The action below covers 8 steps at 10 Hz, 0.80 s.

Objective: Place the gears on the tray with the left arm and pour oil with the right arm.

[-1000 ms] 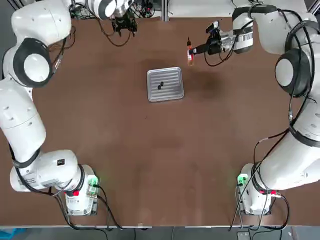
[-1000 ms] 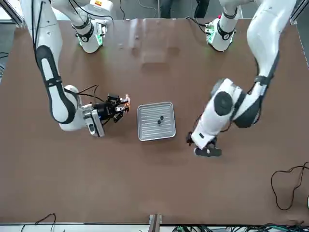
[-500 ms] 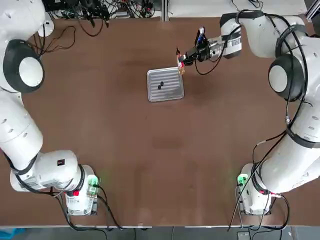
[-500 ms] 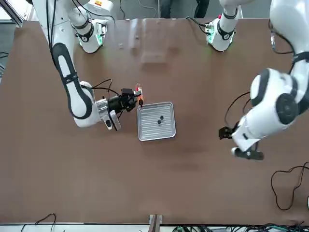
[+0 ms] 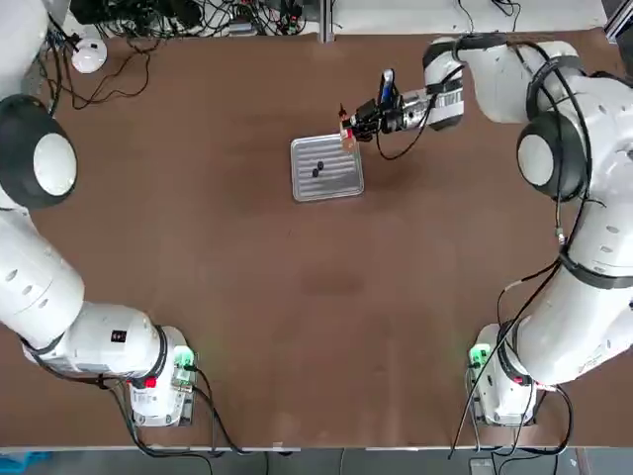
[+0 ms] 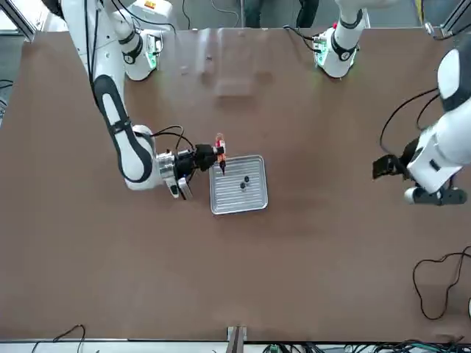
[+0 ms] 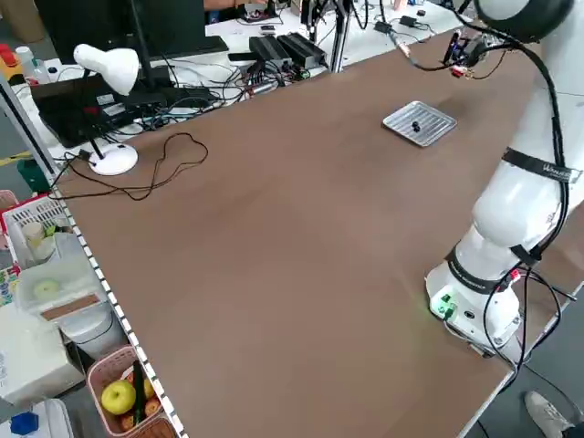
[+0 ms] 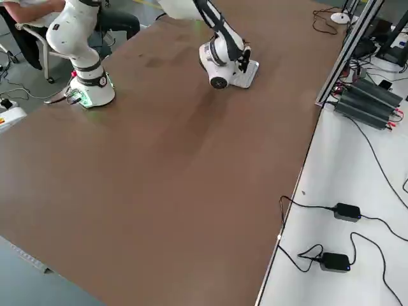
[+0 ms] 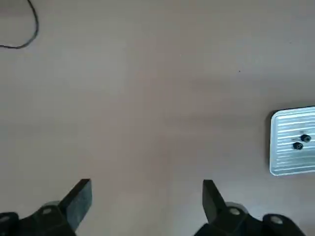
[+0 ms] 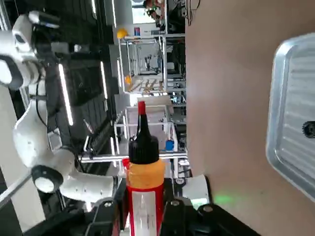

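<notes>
The left gripper (image 9: 146, 206), fingers spread and empty, hangs above the counter (image 5: 247, 297). Both gears (image 5: 316, 169) lie on the tray (image 5: 341, 181) mid-counter. The right gripper (image 5: 358, 123) pinches the oil (image 5: 346, 136) at the tray's far right corner.

place: robotics lab | evidence: two white arms bolted to a brown worktop (image 5: 297, 327) | tangled cables (image 5: 188, 15) and power bricks (image 8: 347, 212) along its edges | desk lamp (image 7: 105, 68) and monitor (image 7: 119, 27) at far left | metal racks (image 10: 147, 88) behind
</notes>
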{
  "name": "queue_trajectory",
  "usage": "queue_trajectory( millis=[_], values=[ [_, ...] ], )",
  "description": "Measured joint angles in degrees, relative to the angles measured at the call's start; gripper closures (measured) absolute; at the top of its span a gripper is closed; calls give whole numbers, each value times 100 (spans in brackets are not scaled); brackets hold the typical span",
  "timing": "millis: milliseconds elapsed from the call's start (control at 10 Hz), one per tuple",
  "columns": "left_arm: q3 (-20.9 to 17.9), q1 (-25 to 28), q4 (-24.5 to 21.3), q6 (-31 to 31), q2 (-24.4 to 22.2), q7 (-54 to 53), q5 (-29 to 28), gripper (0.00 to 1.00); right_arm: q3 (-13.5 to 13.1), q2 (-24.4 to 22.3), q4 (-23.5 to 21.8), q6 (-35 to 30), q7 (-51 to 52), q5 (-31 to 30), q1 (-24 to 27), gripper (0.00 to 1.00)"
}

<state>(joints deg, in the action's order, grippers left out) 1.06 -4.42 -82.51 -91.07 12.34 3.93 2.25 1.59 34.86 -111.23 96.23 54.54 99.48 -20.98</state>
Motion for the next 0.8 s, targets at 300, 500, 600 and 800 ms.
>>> queue_trajectory(
  millis=[300,500,600,800],
  values=[
    [-1,-5,-6,447,-381,2,0,1,1,294,2,117,-322,396,-363,70],
    [-3,11,41,585,-498,12,0,1,-1,296,6,419,-560,396,-438,70],
    [-10,32,66,597,-513,16,0,1,0,298,6,551,-675,396,-495,70],
    [-18,64,69,600,-507,19,0,1,-1,306,5,667,-940,397,-574,70]
  ],
)
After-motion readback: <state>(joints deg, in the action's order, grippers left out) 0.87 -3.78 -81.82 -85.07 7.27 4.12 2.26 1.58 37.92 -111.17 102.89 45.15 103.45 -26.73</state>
